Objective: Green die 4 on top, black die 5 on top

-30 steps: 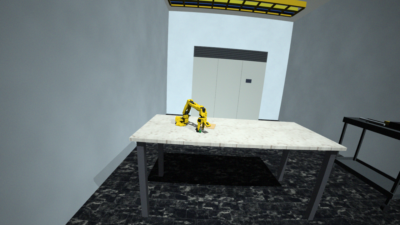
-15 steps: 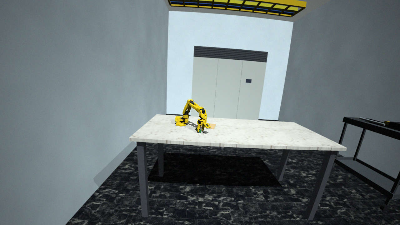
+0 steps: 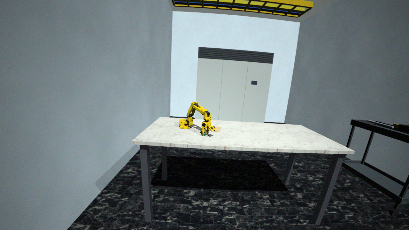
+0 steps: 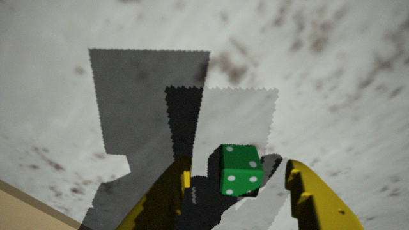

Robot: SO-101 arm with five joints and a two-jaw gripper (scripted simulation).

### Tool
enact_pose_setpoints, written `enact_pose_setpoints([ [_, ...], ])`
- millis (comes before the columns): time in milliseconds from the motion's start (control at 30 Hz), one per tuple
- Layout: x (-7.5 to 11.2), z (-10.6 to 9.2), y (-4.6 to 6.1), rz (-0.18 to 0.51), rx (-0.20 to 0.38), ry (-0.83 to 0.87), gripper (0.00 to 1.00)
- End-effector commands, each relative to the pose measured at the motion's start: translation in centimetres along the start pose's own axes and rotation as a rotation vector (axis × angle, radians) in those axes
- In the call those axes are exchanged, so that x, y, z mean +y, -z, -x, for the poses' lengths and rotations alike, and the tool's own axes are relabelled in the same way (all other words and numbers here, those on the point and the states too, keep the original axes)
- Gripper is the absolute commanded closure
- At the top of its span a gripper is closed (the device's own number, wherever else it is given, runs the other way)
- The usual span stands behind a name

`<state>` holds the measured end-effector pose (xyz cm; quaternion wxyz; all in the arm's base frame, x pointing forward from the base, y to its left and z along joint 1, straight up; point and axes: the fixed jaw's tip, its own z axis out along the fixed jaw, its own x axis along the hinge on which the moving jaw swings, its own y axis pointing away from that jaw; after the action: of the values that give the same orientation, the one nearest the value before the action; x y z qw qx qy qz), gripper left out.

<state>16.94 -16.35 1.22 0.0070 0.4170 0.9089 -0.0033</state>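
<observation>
Landmark: the green die (image 4: 240,170), taken as the reference for all positions below.
Green die, location: on the marble table (image 3: 257,137), off the mat (image 4: 19,207); the tan mat corner shows well apart from the die, toward the lower-left edge of the wrist view.
Green die, pose: appears flat on one face, though its underside is in shadow. One visible face shows four pips; an adjoining face shows at least two. Which face is uppermost cannot be told from this angle.
Gripper (image 4: 236,195): jaws partly apart, one on each side of the die, neither touching it. Nothing is held.
Arm (image 3: 197,112): bent over with the claw low above the table, directly over the die, as seen in the exterior view.
Black die: not in view.
Blue die: not in view.
Mat: only one corner visible; that part appears flat on the table.
Progress, judged: early. The green die is neither on the mat nor confirmed at 4 up; no step looks finished.
Step in hand, judged: positioning for a grasp of the green die.
Remaining, judged: grip and reorient the green die, place it on the mat, repeat with the black die for 5 up, then release.
</observation>
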Motion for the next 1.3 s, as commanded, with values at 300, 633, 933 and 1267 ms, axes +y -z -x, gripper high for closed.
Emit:
enact_pose_setpoints([
  [300,-0.23,0.28,0.31,0.002,-0.023,-0.003,0.81],
  [633,-0.68,0.28,0.31,0.001,-0.023,-0.003,0.89],
  [933,-0.89,0.28,0.31,0.001,-0.023,-0.003,0.92],
  [1267,-0.95,0.28,0.31,0.001,-0.023,-0.003,0.93],
])
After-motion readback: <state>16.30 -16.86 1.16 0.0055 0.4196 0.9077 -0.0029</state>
